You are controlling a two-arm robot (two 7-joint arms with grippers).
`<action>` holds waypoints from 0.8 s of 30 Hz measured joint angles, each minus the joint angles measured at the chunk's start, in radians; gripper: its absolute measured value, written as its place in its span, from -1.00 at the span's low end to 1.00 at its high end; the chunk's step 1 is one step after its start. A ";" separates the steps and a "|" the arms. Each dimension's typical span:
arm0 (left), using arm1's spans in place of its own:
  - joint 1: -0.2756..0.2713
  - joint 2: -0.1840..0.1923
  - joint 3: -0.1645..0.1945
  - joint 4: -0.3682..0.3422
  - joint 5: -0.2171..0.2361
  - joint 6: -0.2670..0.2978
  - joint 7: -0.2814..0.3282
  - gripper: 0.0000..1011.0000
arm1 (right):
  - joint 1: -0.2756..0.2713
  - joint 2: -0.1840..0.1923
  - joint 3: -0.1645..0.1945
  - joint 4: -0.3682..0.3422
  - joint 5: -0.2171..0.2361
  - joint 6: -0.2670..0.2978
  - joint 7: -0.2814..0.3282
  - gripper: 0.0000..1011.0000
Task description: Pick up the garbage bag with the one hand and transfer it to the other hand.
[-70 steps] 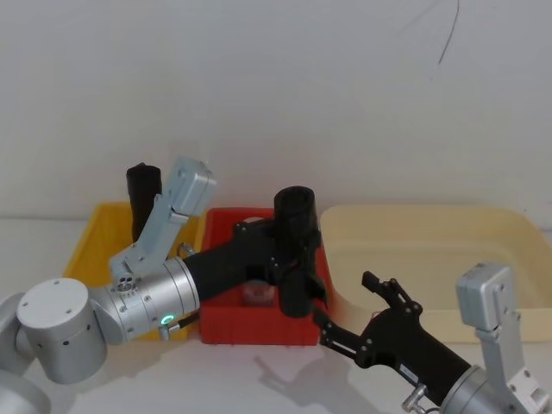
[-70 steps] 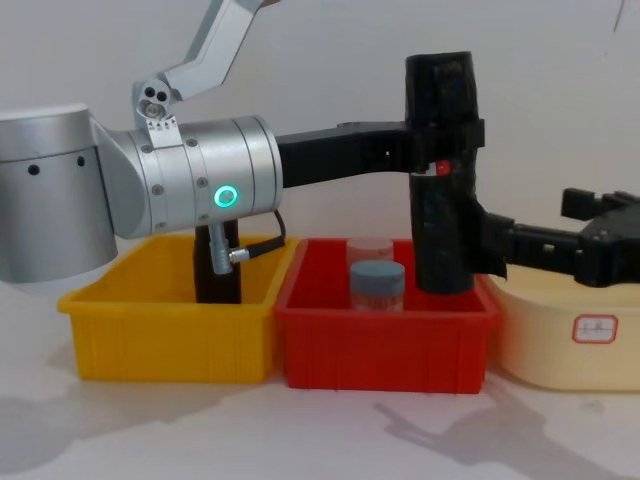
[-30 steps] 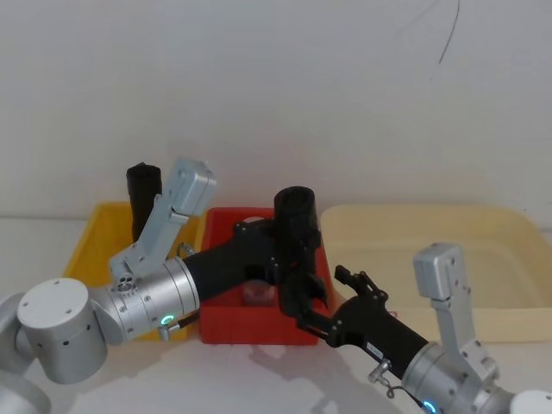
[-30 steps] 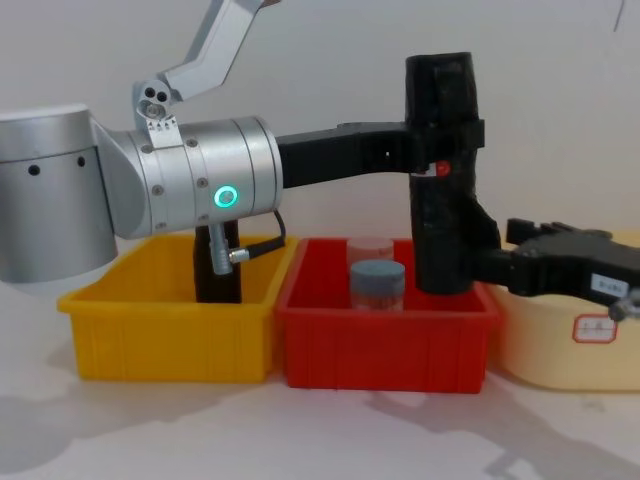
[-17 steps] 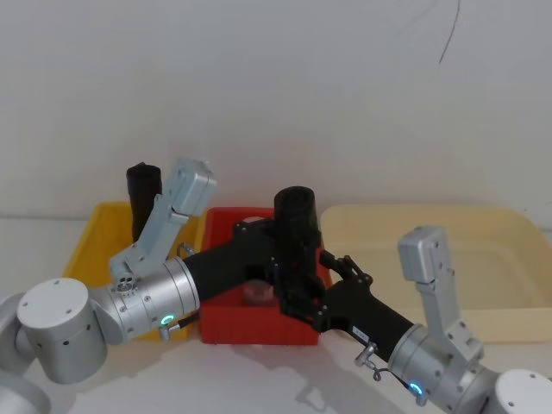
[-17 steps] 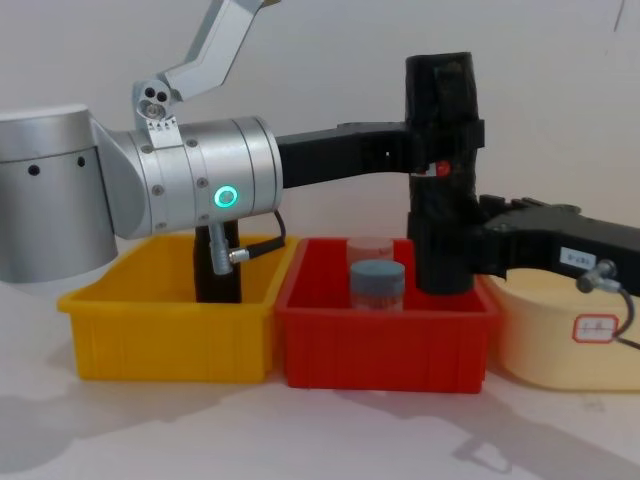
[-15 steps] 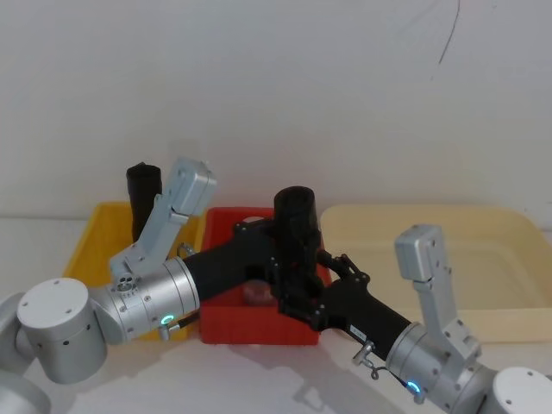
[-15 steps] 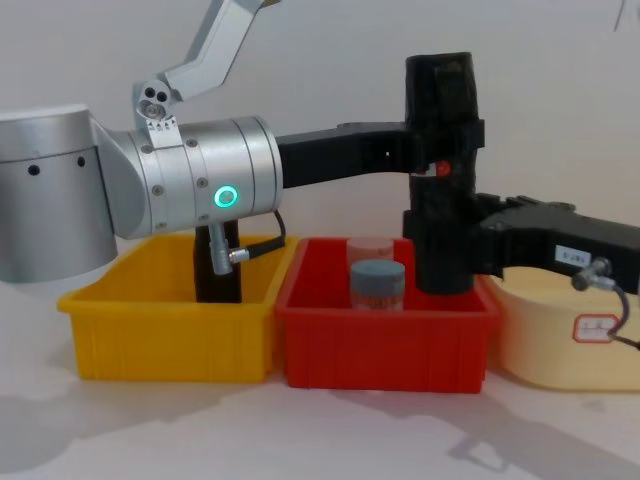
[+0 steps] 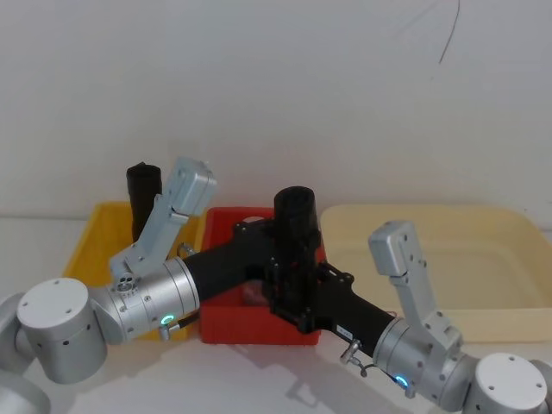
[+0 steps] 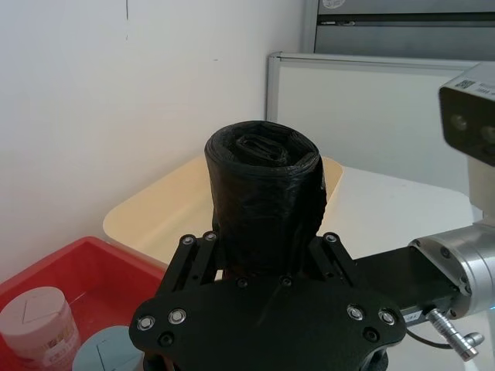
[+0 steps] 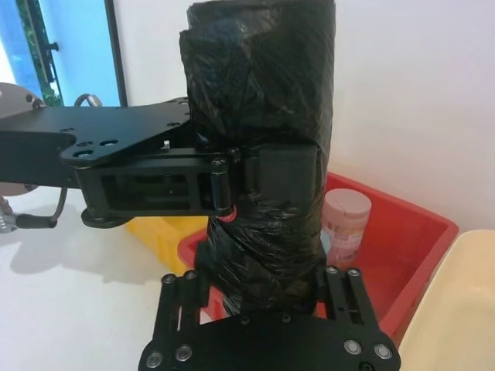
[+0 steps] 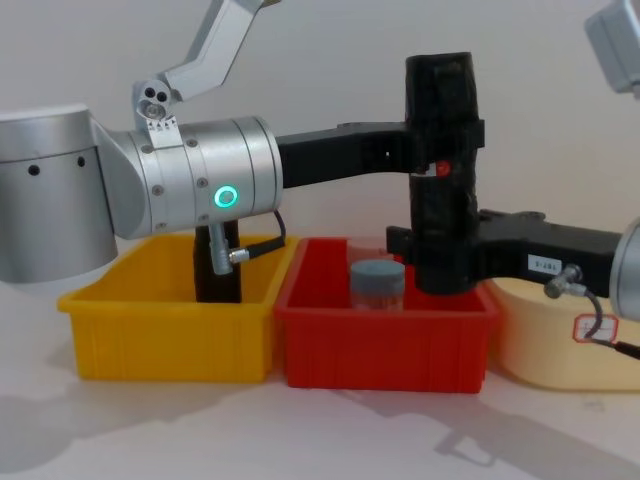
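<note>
Bright, even light w/ soft shadows

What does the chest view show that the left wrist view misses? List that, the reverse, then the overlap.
Chest, not left wrist: yellow bin, slim roll, green ring light. Left wrist, not chest: grey cabinet. Both: pink jar, bag held in the left gripper, right gripper at its lower part, red bin, cream tub.
</note>
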 joint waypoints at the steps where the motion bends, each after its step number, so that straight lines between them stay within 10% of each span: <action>1: 0.000 0.000 0.000 0.000 0.000 0.000 0.000 -0.22 | 0.002 0.000 -0.001 0.002 -0.001 0.001 0.000 0.42; 15: 0.000 0.000 0.000 0.000 0.000 0.000 0.000 -0.22 | 0.013 -0.001 0.002 0.002 -0.019 0.023 -0.011 0.12; 24: 0.000 0.000 0.000 0.000 0.000 0.000 0.000 0.28 | 0.007 -0.003 0.025 -0.018 -0.023 0.022 -0.035 0.12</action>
